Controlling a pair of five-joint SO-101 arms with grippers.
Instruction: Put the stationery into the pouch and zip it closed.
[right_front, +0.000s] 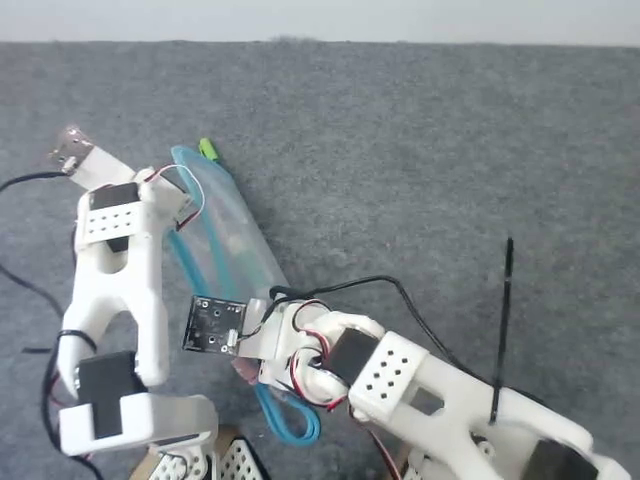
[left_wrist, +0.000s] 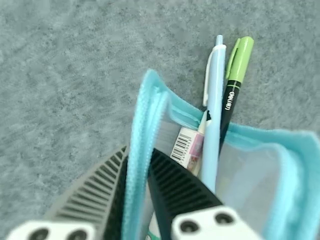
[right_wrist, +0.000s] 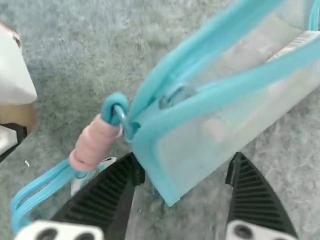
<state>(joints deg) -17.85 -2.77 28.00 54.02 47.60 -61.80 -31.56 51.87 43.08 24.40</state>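
**Turquoise pouch (right_front: 228, 250) lies between my two tools, slider at the near end**

The pouch lies on the grey surface (right_front: 420, 140). In the high view its long axis runs from the near side, by my arm bases, away to the far left. The open mouth is the far end. There my left tool (left_wrist: 139, 152) is narrow and pinches one turquoise zip band of the mouth. A green pen (left_wrist: 235, 70) and a light blue pen (left_wrist: 216, 95) stick out of this mouth side by side. Both point away from me along the same axis as the pouch, and their lower parts are inside it.

At the near end my right tool (right_wrist: 185, 160) stands wide, with one jaw on each side of the pouch corner, and it grips nothing. The slider (right_wrist: 172, 95) sits on the zip just beyond this corner. The pink tab (right_wrist: 92, 142) with its blue loop hangs off near one jaw.

The relation that matters, as I judge it, is this one. The slider lies close ahead of the right tool and far from the left one. It must travel along the long axis toward the mouth that the left tool holds, so the right tool is the nearer one for the pull. The pens project past the zip's end, and I think they need to go deeper first, otherwise the slider will stop against them.
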